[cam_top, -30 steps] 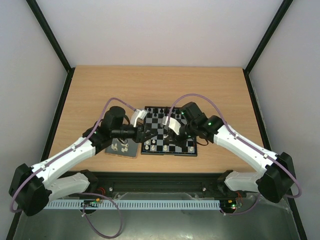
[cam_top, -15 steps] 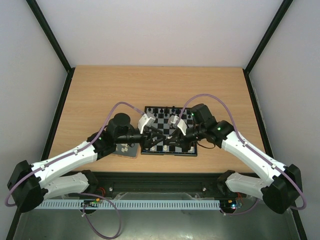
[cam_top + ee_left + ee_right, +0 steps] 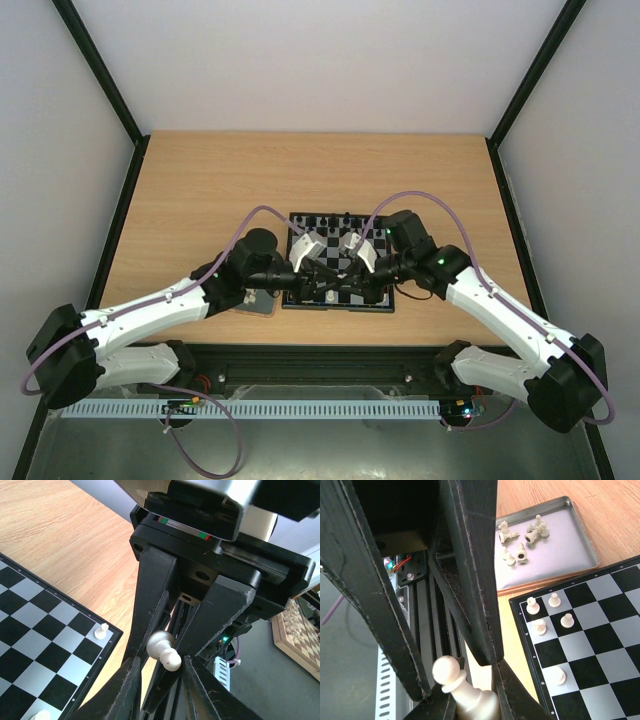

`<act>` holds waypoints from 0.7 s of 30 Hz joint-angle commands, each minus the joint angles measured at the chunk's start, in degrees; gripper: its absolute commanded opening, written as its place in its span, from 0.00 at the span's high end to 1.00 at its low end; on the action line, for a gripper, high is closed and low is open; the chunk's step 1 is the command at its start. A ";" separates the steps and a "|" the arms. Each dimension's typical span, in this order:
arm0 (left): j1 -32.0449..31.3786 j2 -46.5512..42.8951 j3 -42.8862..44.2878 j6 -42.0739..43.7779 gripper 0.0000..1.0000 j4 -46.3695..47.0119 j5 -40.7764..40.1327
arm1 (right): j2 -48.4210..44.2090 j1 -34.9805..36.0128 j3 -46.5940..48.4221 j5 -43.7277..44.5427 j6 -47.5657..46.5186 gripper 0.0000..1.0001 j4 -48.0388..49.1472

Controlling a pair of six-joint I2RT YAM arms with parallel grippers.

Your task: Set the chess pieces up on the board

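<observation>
one white pawn (image 3: 470,700) in right fingers (image 3: 507,690), left fingers (image 3: 187,672) bracketing its head.

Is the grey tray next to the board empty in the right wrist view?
No, several white chess pieces lie in the grey tray, most of them on their sides.

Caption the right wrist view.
Right fingers pinch a cream pawn, its head between the left fingers; board and tray of loose pieces beyond.
</observation>
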 commanded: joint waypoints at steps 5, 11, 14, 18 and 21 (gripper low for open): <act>-0.51 0.96 2.31 0.91 0.79 1.29 0.82 | -1.41 0.01 -0.80 -1.69 -0.54 0.89 0.24; -0.46 0.61 1.96 -0.17 0.77 2.35 1.21 | -1.87 0.01 -0.91 -1.40 -1.44 0.88 -0.17; -0.47 0.69 1.61 -1.28 0.72 3.63 1.51 | -2.03 0.01 -1.20 -1.26 -1.67 0.87 -0.21; -0.48 0.74 1.15 -2.32 0.69 5.16 1.92 | -2.14 0.01 -1.23 -1.25 -1.85 0.87 -0.30; -0.46 0.75 0.88 -2.83 0.70 6.33 2.15 | -2.13 0.01 -1.25 -1.26 -1.96 0.87 -0.39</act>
